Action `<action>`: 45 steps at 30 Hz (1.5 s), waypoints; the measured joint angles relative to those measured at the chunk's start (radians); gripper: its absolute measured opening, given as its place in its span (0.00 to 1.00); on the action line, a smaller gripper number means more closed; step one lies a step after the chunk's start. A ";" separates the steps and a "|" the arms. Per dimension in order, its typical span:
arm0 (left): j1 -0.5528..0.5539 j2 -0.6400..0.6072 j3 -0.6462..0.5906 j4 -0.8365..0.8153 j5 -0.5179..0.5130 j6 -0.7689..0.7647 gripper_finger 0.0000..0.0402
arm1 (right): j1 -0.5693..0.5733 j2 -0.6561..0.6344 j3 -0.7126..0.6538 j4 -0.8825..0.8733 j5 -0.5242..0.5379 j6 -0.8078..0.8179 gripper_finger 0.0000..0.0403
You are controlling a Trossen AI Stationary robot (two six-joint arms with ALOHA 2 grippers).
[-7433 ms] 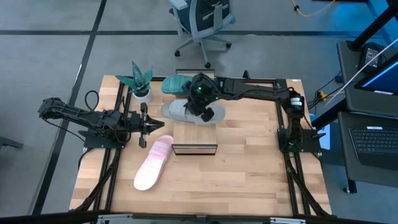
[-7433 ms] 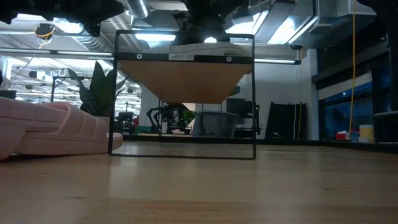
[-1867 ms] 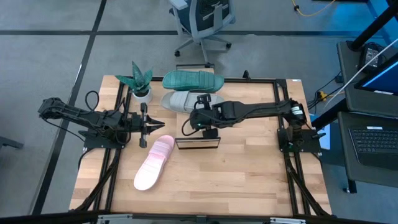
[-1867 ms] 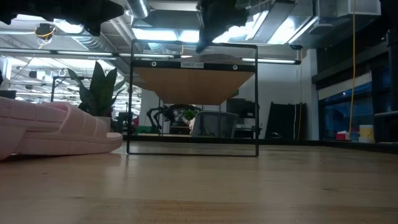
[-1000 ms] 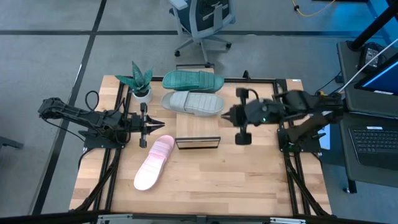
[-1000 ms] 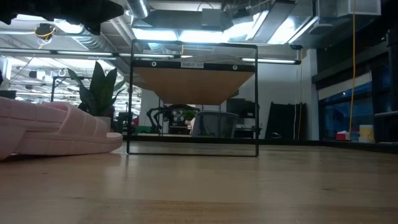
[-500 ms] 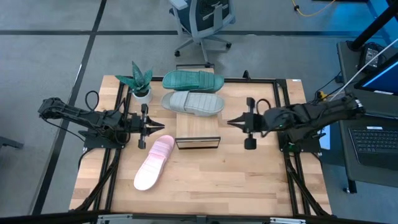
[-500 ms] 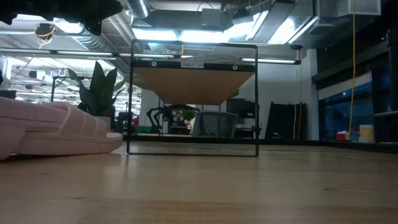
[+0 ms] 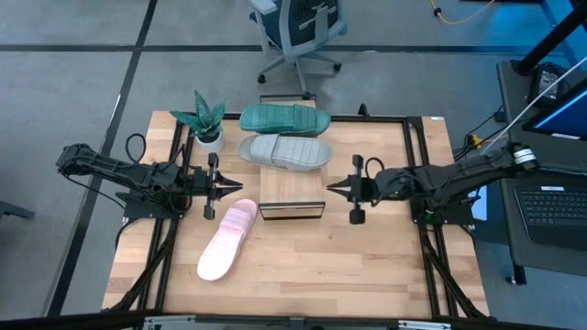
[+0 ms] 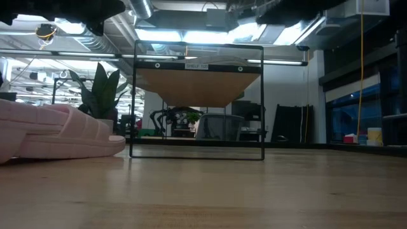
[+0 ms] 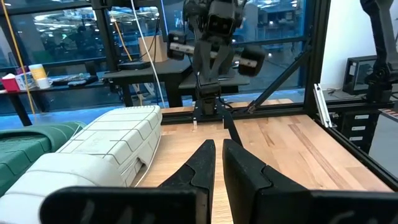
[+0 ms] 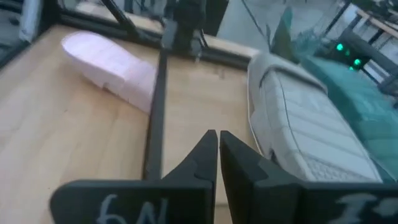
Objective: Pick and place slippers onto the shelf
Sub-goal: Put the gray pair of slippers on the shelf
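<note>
The teal slipper lies on the shelf at the far edge. The light grey slipper lies beside it, across the middle of the shelf. It also shows in the right wrist view and the left wrist view. The pale pink slipper lies on the table at the shelf's near left. My left gripper is shut and empty, left of the shelf. My right gripper is shut and empty, right of the shelf, pointing at it.
A small potted plant stands at the far left, beside the teal slipper. Black frame rails run along the table's left, right and far sides. Bare tabletop lies between the shelf and the near edge.
My right gripper has come a little toward the table's near edge, and the right arm has folded back toward its base. The gripper now sits level, just right of the shelf. The slippers and my left gripper have kept still.
</note>
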 joint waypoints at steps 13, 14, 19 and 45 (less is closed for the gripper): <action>0.000 0.000 0.000 0.003 0.000 0.000 0.06 | -0.122 0.092 -0.006 0.047 -0.050 0.015 0.01; 0.000 0.000 0.000 0.003 0.000 0.000 0.06 | -0.133 0.101 -0.006 0.052 -0.050 0.020 0.01; 0.000 0.000 0.000 0.003 0.000 0.000 0.06 | -0.182 0.144 -0.006 0.090 -0.073 0.015 0.01; 0.000 0.000 0.000 0.001 0.000 0.001 0.06 | -0.284 0.171 -0.006 0.115 -0.014 0.005 0.01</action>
